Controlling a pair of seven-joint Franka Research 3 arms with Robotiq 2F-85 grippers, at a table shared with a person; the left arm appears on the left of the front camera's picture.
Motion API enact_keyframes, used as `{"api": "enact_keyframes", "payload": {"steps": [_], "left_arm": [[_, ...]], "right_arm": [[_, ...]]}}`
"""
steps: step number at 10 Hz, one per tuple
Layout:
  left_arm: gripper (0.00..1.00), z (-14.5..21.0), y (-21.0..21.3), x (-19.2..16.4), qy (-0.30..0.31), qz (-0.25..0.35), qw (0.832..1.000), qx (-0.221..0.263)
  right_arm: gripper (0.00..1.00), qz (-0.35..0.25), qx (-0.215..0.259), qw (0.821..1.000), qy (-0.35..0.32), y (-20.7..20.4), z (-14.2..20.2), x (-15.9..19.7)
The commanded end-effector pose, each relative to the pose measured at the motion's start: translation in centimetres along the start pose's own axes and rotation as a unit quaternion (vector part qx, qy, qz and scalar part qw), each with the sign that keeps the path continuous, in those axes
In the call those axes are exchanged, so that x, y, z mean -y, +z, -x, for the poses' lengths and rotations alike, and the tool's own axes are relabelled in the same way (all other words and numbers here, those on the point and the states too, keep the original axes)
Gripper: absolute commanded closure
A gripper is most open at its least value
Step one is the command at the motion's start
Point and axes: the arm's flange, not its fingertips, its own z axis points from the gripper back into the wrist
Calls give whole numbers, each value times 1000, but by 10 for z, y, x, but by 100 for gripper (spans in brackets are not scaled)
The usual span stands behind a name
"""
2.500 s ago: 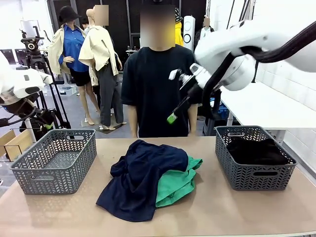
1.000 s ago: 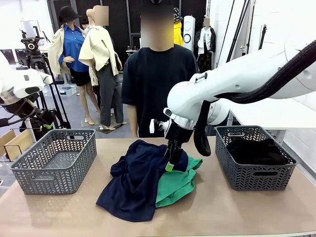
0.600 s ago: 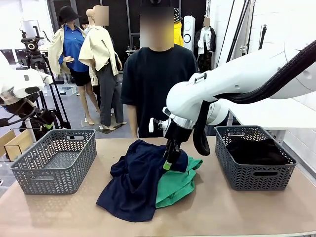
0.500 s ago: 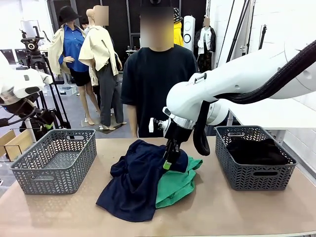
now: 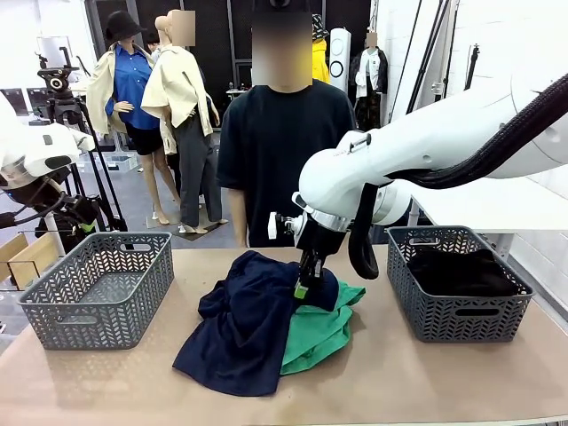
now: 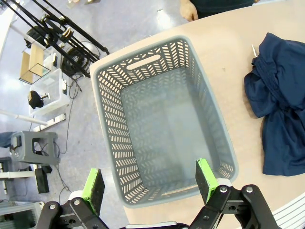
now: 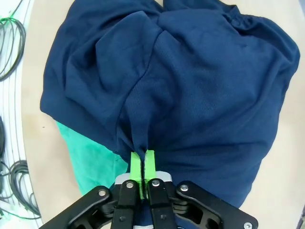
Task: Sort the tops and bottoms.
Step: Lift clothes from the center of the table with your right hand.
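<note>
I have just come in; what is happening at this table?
The right gripper is shut on a fold of the dark navy cloth garment, which lies over a green cloth garment mid-table. The left gripper hangs open above one grey plastic lattice basket. The other grey basket holds black clothing. A person in a black T-shirt stands at the far side.

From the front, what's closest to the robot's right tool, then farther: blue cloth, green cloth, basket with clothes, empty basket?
1. Blue cloth, pinched in the right tool.
2. Green cloth, just beneath it.
3. Basket with clothes, right side.
4. Empty basket, far left.
</note>
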Motion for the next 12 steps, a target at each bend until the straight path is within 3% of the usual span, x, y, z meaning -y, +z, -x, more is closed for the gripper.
{"api": "enact_keyframes", "payload": {"steps": [1, 12], "left_arm": [[0, -1, 0, 0, -1, -2, 1000, 2], [0, -1, 0, 0, -1, -2, 1000, 2]], "right_arm": [[100, 10, -4, 1000, 9, -1, 6, -2], [100, 148, 63, 987, -9, 145, 4, 38]]}}
